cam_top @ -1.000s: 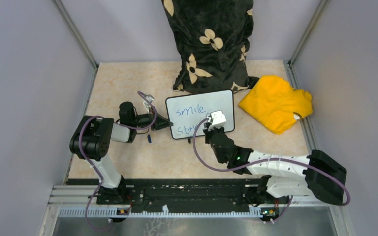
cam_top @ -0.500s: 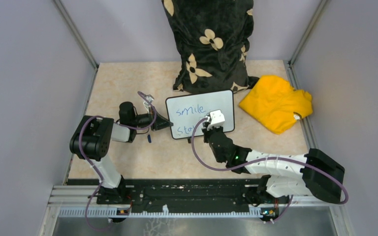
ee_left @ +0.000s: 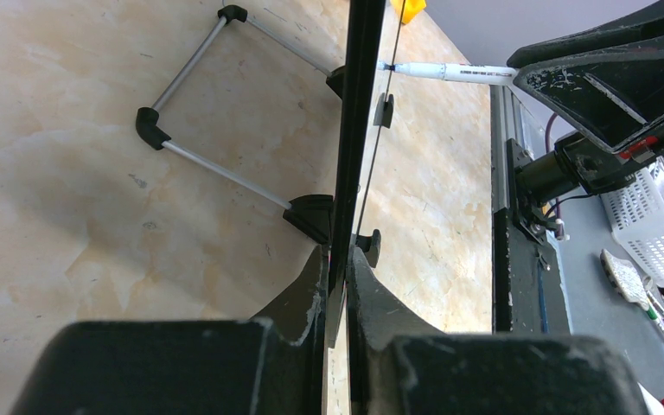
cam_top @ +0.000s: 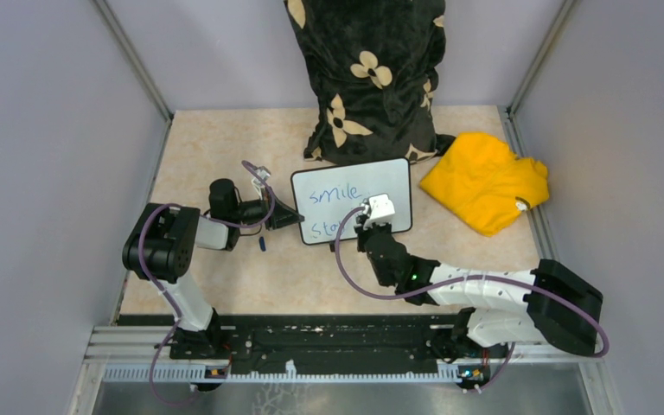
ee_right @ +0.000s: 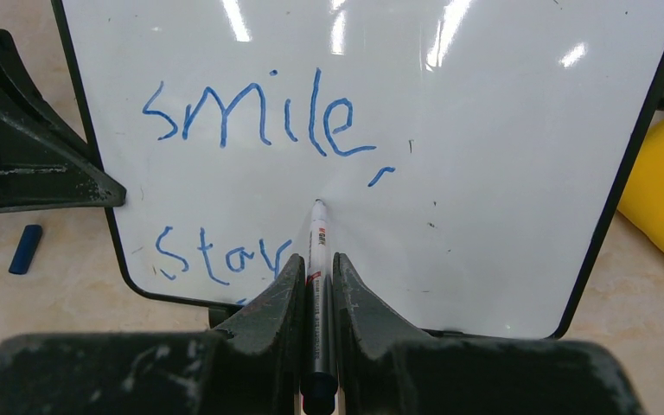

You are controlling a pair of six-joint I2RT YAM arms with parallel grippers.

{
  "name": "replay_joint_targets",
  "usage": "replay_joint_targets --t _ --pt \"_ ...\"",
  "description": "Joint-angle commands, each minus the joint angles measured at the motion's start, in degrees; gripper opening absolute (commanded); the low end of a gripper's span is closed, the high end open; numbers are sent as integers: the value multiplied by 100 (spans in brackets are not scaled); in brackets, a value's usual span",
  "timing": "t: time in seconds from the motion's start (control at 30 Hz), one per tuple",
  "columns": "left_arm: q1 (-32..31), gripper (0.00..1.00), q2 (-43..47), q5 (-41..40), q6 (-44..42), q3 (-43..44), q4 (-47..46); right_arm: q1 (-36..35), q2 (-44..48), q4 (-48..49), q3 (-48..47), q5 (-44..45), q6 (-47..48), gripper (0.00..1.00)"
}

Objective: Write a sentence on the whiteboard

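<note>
Right wrist: right claw (ee_right: pixel 316 259) grips marker (ee_right: pixel 317 232), left claw (ee_left: pixel 339 275) clamps whiteboard (ee_right: pixel 501 130) edge.

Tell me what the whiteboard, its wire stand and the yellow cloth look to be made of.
The small rectangular whiteboard: smooth glossy white face, judging by the glare streaks; thin dark rim, likely plastic. Its stand: bare silvery rods, probably metal, joined by black corner pieces, likely plastic. The crumpled yellow cloth: soft matte fabric, shown by its folds.

Black bag w/ cream flowers (cam_top: pixel 370 78) stands at back. Yellow cloth (cam_top: pixel 484 180) lies beside it. Small blue cap (cam_top: pixel 262 245) on table (cam_top: pixel 216 147).
</note>
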State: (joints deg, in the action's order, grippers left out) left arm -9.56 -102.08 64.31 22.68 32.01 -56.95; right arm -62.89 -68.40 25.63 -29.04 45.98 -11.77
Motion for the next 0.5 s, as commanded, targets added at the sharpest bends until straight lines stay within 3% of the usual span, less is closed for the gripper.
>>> replay_joint_targets --t 0.0,0.47 --pt "-75 0 -145 -42 -53 51 304 -43 -20 -57 -131 126 -179 0" --pt "-81 0 -145 -42 -53 50 311 -41 171 -420 47 -22 -413 0"
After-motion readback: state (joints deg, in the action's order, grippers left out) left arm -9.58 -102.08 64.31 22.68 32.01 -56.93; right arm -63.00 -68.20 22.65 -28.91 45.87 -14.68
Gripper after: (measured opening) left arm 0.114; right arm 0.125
